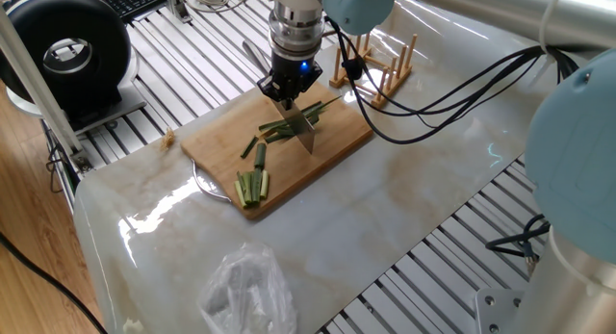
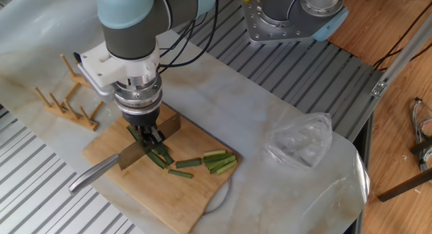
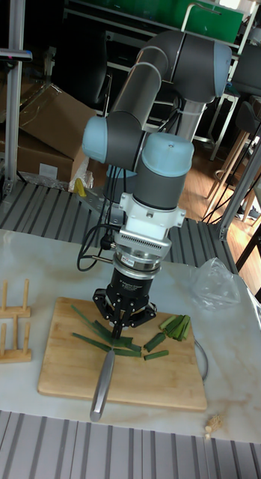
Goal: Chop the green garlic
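Several cut pieces of green garlic (image 2: 184,164) lie on your cutting board (image 2: 108,150) (the uncut stalk (image 3: 87,320) sits behind the blade), and your gripper (image 2: 148,137) is pinching the knife (image 2: 131,153) upright on edge, apparently so its blade bears down across them.

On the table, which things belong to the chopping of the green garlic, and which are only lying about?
Belong to the job:
- green garlic
- knife, held in the gripper
- cutting board

Only lying about:
- wooden rack
- plastic bag
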`<state>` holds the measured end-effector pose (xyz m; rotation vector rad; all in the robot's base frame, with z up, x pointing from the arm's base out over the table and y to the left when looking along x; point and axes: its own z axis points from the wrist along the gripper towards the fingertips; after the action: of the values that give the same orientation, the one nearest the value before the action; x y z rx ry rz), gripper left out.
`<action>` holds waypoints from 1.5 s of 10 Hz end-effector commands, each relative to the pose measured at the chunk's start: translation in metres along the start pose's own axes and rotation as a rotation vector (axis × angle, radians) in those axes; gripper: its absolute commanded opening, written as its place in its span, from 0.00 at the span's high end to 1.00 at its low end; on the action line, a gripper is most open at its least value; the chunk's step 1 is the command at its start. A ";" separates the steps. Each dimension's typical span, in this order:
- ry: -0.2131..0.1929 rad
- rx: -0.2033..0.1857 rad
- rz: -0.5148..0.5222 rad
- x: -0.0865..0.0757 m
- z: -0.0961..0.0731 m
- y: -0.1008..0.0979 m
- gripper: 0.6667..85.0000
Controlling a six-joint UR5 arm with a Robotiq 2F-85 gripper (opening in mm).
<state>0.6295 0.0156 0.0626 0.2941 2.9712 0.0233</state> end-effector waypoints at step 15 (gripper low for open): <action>-0.015 0.035 0.022 -0.005 0.004 -0.007 0.99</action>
<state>0.6342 0.0069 0.0568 0.3172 2.9542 -0.0367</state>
